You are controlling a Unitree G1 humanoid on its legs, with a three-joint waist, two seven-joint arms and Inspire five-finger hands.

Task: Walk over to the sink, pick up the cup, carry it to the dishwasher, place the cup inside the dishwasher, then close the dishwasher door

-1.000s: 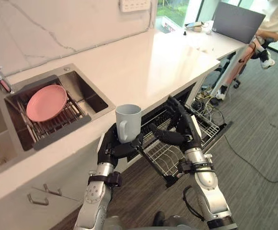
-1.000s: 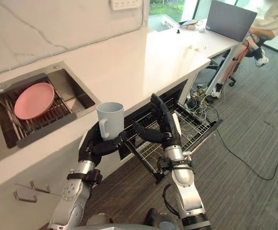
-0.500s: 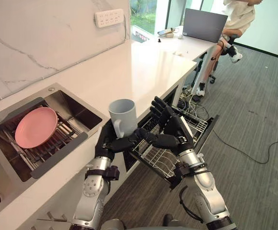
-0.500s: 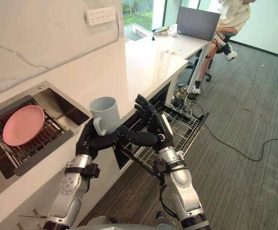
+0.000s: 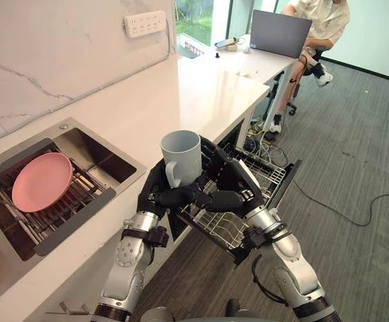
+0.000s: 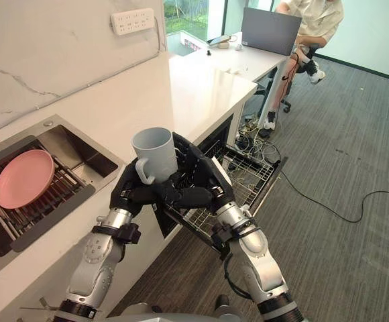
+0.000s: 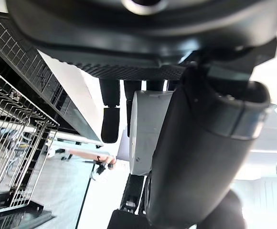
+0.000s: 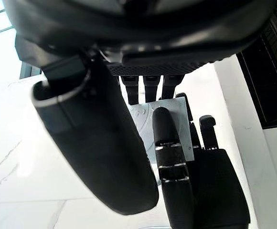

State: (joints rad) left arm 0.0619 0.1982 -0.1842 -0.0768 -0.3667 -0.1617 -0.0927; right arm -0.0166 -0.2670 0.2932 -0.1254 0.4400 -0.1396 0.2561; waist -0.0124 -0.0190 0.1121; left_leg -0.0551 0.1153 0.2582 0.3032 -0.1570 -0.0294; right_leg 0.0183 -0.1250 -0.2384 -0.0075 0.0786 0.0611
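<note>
Grey cup [image 5: 181, 151] upright, held in left hand [image 5: 155, 195] alone, right hand [image 5: 238, 186] open beside it; rack [image 5: 269, 173] open below at 4 o'clock, on right hand's side.

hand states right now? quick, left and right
Left hand: shut on the cup, gripping it low near the handle.
Right hand: still open, beside the cup.
</note>
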